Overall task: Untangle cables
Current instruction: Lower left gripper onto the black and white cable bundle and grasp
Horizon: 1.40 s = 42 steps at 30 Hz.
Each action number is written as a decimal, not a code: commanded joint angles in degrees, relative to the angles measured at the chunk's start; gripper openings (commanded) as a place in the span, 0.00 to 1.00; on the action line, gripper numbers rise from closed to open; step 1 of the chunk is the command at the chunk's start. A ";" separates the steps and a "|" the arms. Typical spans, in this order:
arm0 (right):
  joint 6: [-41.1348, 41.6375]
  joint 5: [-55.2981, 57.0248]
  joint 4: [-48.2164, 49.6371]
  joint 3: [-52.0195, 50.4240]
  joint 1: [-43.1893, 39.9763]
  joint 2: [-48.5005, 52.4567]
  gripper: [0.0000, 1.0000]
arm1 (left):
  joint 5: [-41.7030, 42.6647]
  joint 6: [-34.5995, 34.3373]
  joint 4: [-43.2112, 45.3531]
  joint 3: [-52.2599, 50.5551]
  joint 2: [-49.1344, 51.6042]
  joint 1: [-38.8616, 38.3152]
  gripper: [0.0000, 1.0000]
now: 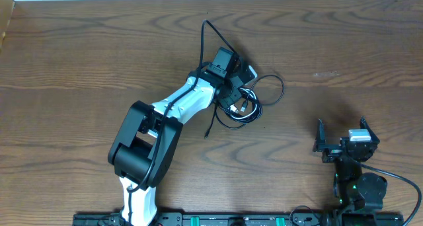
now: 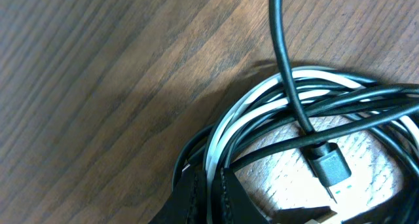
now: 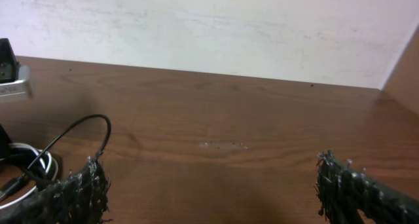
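Note:
The cables (image 1: pixel 250 99) lie in a tangled coil at mid-table, black loops wound with a white cable (image 2: pixel 308 74). A black cable (image 2: pixel 280 40) crosses over the coil and ends in a black plug (image 2: pixel 328 166). My left gripper (image 1: pixel 232 95) is down on the coil's left side. In the left wrist view the left gripper (image 2: pixel 211 183) is shut on strands of the coil, with a white strand showing between its fingers. My right gripper (image 1: pixel 344 132) stands wide open over bare wood to the right, holding nothing. In the right wrist view the coil (image 3: pixel 29 160) sits left of the right gripper (image 3: pixel 209 188).
The wooden table (image 1: pixel 79 61) stretches to a pale wall (image 3: pixel 216 21) at the back. A loose black cable end (image 1: pixel 209 29) runs from the coil toward the near edge. The arm bases stand along the near edge.

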 commanded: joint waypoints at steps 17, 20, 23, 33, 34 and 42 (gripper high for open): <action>-0.59 0.07 -0.20 -0.09 -0.24 -0.35 0.99 | -4.98 -9.01 -0.31 -0.15 0.59 -0.02 0.08; -0.59 0.07 -0.20 -0.09 -0.24 -0.35 0.99 | -8.61 -14.73 -0.35 -0.15 0.52 -0.02 0.08; -0.59 0.07 -0.20 -0.09 -0.24 -0.35 0.99 | -12.00 -20.92 -0.48 -0.13 0.28 -0.02 0.08; -0.59 0.07 -0.20 -0.09 -0.24 -0.35 0.99 | -12.76 -56.28 -5.31 -0.15 -1.31 0.04 0.08; -0.59 0.07 -0.20 -0.09 -0.24 -0.35 0.99 | -12.74 -60.57 -6.05 -0.15 -1.31 0.04 0.08; -0.59 0.07 -0.20 -0.09 -0.24 -0.35 0.99 | -12.74 -69.33 -4.66 -0.15 -1.31 0.02 0.17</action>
